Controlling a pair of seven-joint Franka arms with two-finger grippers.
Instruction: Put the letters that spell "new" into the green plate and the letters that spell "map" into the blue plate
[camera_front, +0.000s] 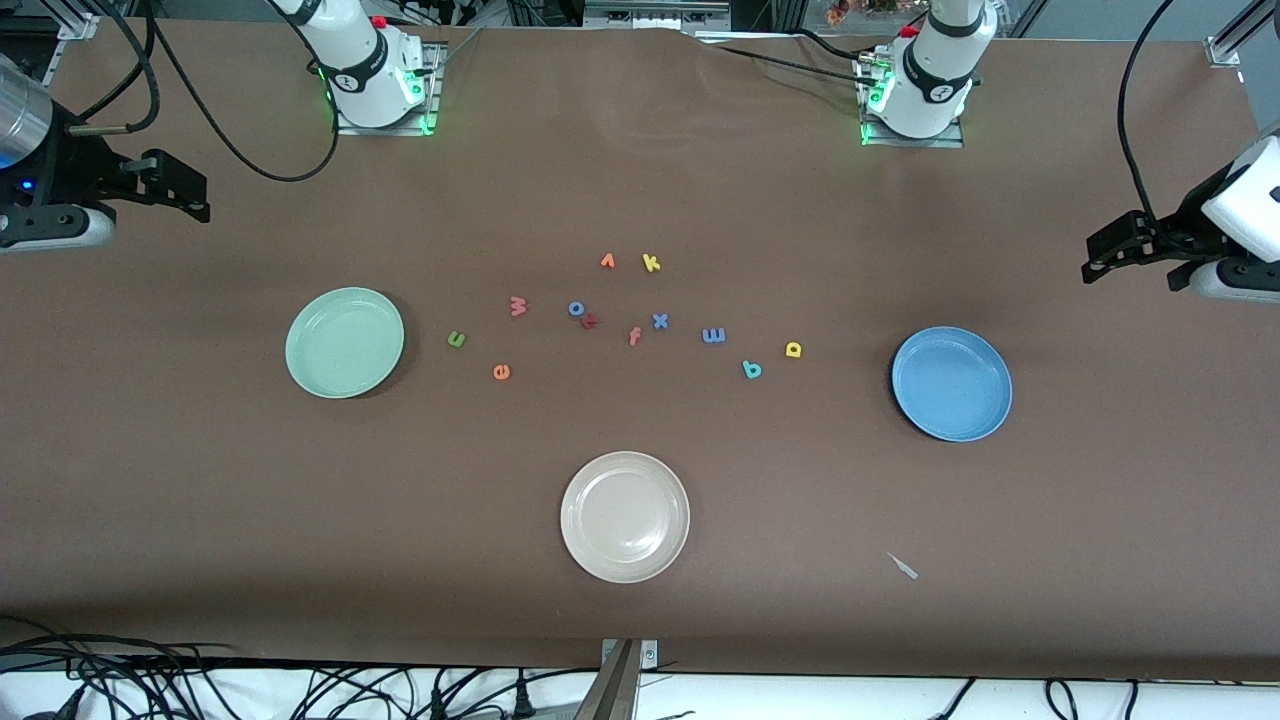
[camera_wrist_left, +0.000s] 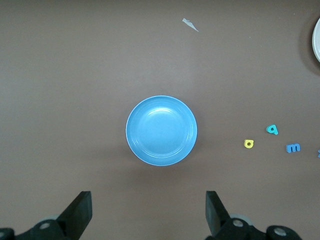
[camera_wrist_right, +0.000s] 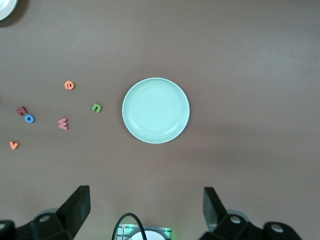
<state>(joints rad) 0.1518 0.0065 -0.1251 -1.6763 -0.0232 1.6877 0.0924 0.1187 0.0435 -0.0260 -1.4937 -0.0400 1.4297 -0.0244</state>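
Nothing has been moved yet: both plates are bare and all the letters lie in a loose scatter at the middle of the front view. The round mint-green plate (camera_front: 344, 342) sits at centre left of that frame, the round medium-blue plate (camera_front: 951, 383) at centre right, both on the brown desk (camera_front: 200, 500). The olive-green foam n (camera_front: 457, 339), orange foam e (camera_front: 501, 372) and pinkish-red foam w (camera_front: 518, 306) lie just beside the green plate; the blue foam m (camera_front: 713, 335), teal foam p (camera_front: 752, 370) and yellow foam a (camera_front: 793, 349) lie toward the blue one.

The right claw (camera_front: 175, 187) hangs at the upper left edge of the frame and the left claw (camera_front: 1105, 258) at the upper right edge, each with fingers spread wide and holding nothing.

To start well, each arm should likely take the letter closest to its own plate. The tiny letters call for a straight descent, fingers straddling one letter only. The decoys need care: the orange foam f (camera_front: 634, 336), blue foam x (camera_front: 660, 321) and blue foam o (camera_front: 576, 308) sit close by.
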